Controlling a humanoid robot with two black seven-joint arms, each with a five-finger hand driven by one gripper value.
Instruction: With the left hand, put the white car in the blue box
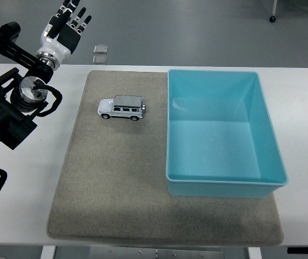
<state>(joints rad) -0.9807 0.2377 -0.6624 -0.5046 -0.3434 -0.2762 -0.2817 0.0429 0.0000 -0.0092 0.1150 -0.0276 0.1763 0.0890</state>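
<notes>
Upper left of frame: left hand (67, 26) fingers apart, empty. White car (121, 108) left of blue box (224, 181); likely light, rigid, rolls; pinch body sides.

Open mat (116, 178) all around car (121, 108): clear on left, front and rear. Bare strip between car and box (222, 183), right of it. Box walls upright along mat's right half; box interior unoccupied, open from above. Left hand (67, 27) raised beyond table's (24, 216) far-left corner, well apart from car.
</notes>
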